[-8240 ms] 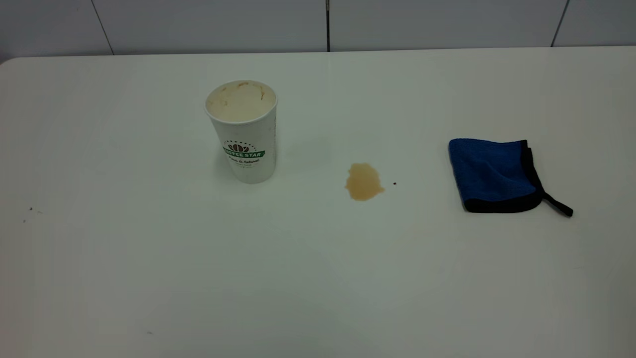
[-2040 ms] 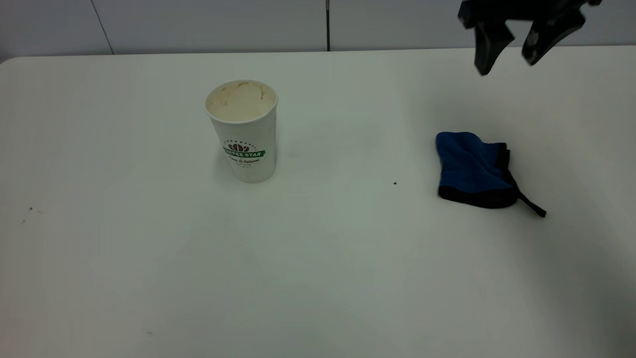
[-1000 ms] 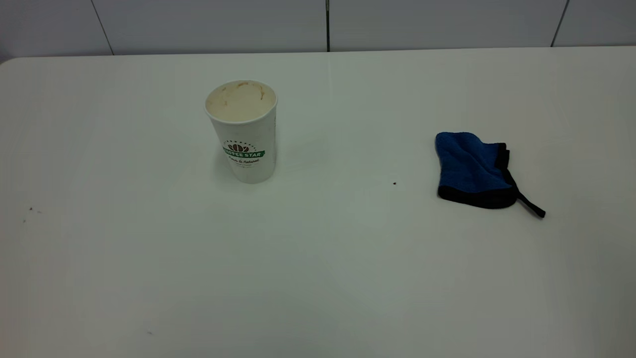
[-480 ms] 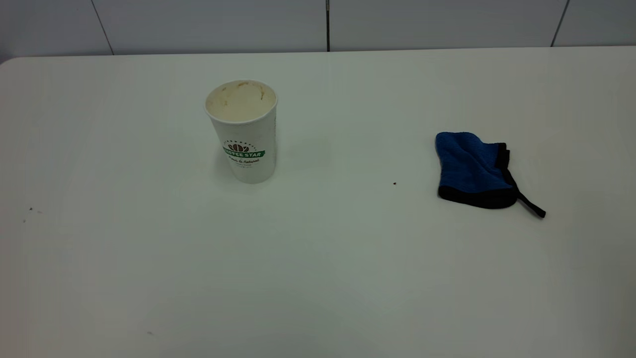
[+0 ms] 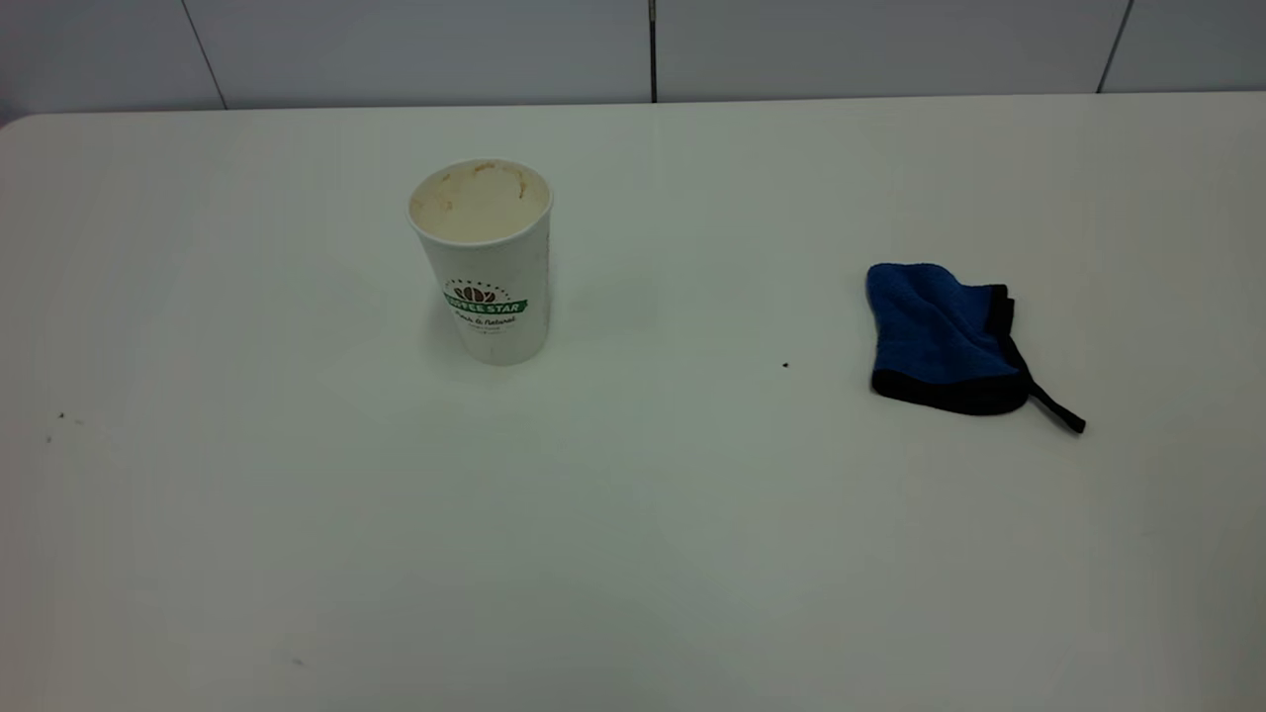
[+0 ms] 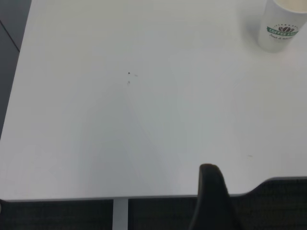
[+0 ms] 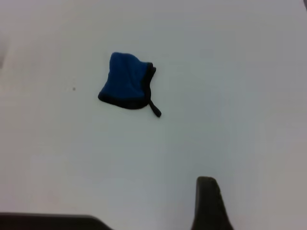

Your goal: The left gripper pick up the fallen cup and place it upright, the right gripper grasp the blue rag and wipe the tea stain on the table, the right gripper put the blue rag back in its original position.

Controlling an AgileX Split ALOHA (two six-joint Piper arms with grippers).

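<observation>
The cup [image 5: 485, 259] stands upright on the table [image 5: 633, 534] at the left of middle; it also shows in the left wrist view [image 6: 283, 26]. The blue rag [image 5: 938, 336] lies loosely bunched on the table at the right, its black loop tail pointing to the front right; it also shows in the right wrist view [image 7: 127, 81]. No tea stain shows on the table. Neither gripper is in the exterior view. Only a dark part of the left gripper [image 6: 213, 201] and of the right gripper [image 7: 209, 203] shows, each far from cup and rag.
A tiny dark speck [image 5: 785, 365] lies between cup and rag. A few more specks [image 5: 59, 417] lie at the far left. The table's near edge [image 6: 144, 197] shows in the left wrist view. A grey panelled wall [image 5: 653, 49] runs behind the table.
The tan stain seen earliest is gone, and the rag lies more bunched and a little farther left. The right gripper, open above the rag two seconds ago, has left the exterior view.
</observation>
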